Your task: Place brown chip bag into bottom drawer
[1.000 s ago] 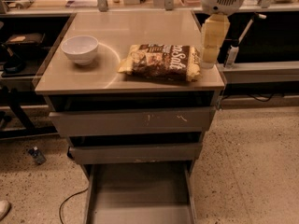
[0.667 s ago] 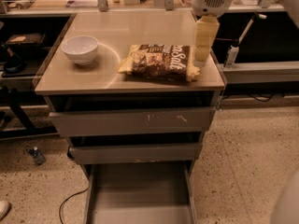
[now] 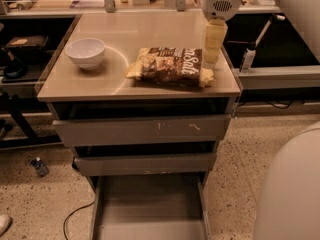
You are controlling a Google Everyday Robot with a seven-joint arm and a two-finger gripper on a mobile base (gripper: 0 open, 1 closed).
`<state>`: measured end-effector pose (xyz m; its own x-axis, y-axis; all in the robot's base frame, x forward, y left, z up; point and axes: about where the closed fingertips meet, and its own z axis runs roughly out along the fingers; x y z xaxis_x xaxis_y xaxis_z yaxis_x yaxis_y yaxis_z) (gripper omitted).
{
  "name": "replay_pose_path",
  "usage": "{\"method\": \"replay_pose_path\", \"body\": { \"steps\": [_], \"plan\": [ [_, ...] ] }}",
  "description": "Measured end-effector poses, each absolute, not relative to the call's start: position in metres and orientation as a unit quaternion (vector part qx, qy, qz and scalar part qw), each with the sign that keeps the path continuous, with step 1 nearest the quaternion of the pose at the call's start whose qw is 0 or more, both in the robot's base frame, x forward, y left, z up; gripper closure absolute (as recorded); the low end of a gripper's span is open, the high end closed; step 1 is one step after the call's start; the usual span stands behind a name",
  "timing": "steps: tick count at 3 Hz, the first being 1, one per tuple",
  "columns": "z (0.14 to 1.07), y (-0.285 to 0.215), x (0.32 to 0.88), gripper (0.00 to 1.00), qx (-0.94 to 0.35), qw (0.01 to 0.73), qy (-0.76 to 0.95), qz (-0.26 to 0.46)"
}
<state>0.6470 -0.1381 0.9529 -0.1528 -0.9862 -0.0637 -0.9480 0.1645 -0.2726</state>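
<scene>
I judge the task barely begun: the bag (image 3: 170, 66) lies flat on the counter (image 3: 150, 31), my end effector (image 3: 213, 51) hangs over the bag's right end, its grip state I cannot tell, and the bottom drawer (image 3: 150, 206) stands open below the bag.

My tool (image 3: 211, 61) hangs over the right rear of the beige surface (image 3: 100, 81). Speckled floor (image 3: 250, 149) surrounds my cabinet, and a black cable (image 3: 75, 216) curls at its lower left. A cluttered workbench (image 3: 60, 4) runs behind, with dark shelving (image 3: 20, 59) to the left. The light is warm and dim.
</scene>
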Motion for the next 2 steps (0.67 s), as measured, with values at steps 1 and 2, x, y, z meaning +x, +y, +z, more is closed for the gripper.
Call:
{"method": "replay_pose_path", "body": {
  "steps": [1, 2],
  "plan": [
    [0.949, -0.136, 0.659, 0.00, -0.633, 0.125, 0.759, -0.081],
    [0.933, -0.121, 0.680, 0.00, -0.626, 0.112, 0.768, -0.073]
  ]
}}
